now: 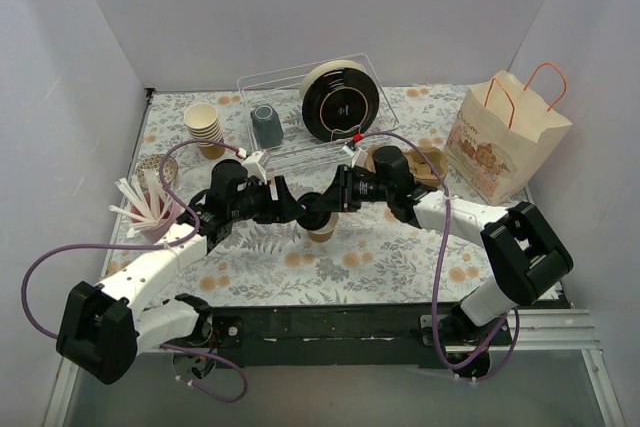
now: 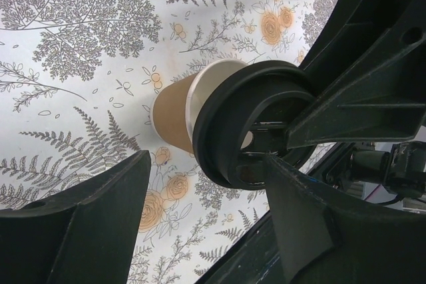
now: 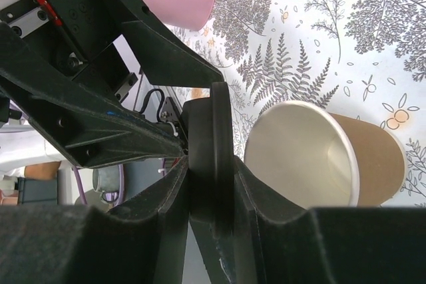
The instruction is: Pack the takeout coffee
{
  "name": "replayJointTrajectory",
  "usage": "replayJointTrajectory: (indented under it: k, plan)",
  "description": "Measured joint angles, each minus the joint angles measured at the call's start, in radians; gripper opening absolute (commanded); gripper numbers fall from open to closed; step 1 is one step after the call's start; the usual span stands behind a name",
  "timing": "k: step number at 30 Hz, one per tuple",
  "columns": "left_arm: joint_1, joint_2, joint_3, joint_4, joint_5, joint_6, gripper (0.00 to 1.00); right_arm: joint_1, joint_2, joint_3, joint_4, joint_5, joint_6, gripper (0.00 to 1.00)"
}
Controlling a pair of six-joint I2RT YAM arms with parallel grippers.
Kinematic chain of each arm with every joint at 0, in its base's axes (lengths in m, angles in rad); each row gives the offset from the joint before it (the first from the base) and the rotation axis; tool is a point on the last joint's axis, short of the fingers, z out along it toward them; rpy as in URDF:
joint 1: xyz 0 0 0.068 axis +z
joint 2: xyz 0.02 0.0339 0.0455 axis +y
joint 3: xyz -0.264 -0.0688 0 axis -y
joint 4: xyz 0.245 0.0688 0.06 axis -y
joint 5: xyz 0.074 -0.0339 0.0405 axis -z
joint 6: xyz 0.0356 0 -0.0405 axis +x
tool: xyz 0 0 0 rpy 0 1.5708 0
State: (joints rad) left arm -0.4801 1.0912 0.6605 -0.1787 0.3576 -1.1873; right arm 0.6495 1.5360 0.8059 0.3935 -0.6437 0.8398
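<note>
A tan kraft paper cup (image 1: 321, 232) stands lidless on the flowered cloth at mid-table, its white inside showing (image 3: 299, 151). My right gripper (image 3: 212, 171) is shut on the rim of a round black lid (image 3: 213, 138), held on edge just beside the cup's mouth and apart from it. In the left wrist view the lid (image 2: 226, 131) overlaps the cup (image 2: 173, 114). My left gripper (image 2: 205, 159) is open, one finger (image 2: 100, 224) well clear of the lid and the other (image 2: 299, 224) against its edge. Both grippers meet over the cup (image 1: 312, 205).
A paper bag with handles (image 1: 505, 132) stands at the right. A wire rack (image 1: 290, 152) at the back holds a black disc (image 1: 340, 99) and a grey-blue mug (image 1: 267, 125). Stacked cream cups (image 1: 205, 127), a pink cup of white sticks (image 1: 150, 212) and a cardboard carrier (image 1: 430, 167) lie around.
</note>
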Motion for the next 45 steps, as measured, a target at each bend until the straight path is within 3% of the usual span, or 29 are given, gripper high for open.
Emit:
replayJointTrajectory:
  k: [22, 25, 29, 32, 45]
  plan:
    - [0.0, 0.076, 0.0, 0.017, 0.001, -0.014, 0.65, -0.035, 0.005, 0.0, -0.04, 0.004, -0.025, 0.36]
    - [0.0, 0.082, 0.0, 0.023, 0.001, -0.014, 0.65, -0.04, 0.007, 0.0, -0.045, 0.003, -0.028, 0.31]
    - [0.0, 0.082, 0.0, 0.023, 0.001, -0.014, 0.65, -0.042, 0.01, 0.0, -0.046, -0.01, -0.028, 0.15]
    - [0.0, 0.082, 0.0, 0.023, 0.0, -0.014, 0.66, -0.044, 0.01, 0.0, -0.047, -0.019, -0.027, 0.12]
    - [0.0, -0.027, 0.021, -0.039, -0.115, -0.006, 0.71, -0.046, -0.021, 0.002, -0.024, -0.048, 0.024, 0.09]
